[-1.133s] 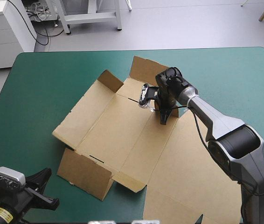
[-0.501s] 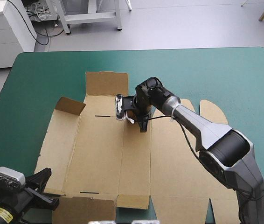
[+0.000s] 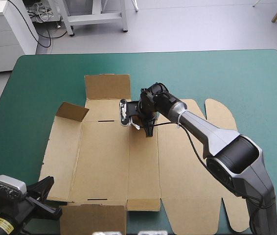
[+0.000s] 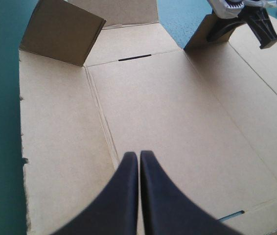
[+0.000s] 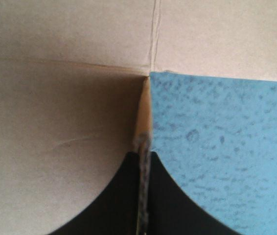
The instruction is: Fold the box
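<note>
Left gripper [image 4: 139, 161] is parked at the near-left corner of the table, fingers pressed together with nothing in them. The box [image 3: 109, 161] lies right ahead of it, opened out almost flat over the middle of the teal-green cover [image 3: 40, 78], its long axis running left to right. The corner flap [image 3: 72, 111] at far left is standing up. At the box's far edge, around the middle, the right gripper [image 3: 149, 127] is pinched on a small tab of board, holding it upright. My guess is the right arm works the far side, and the left is closer for near-edge flaps.
</note>
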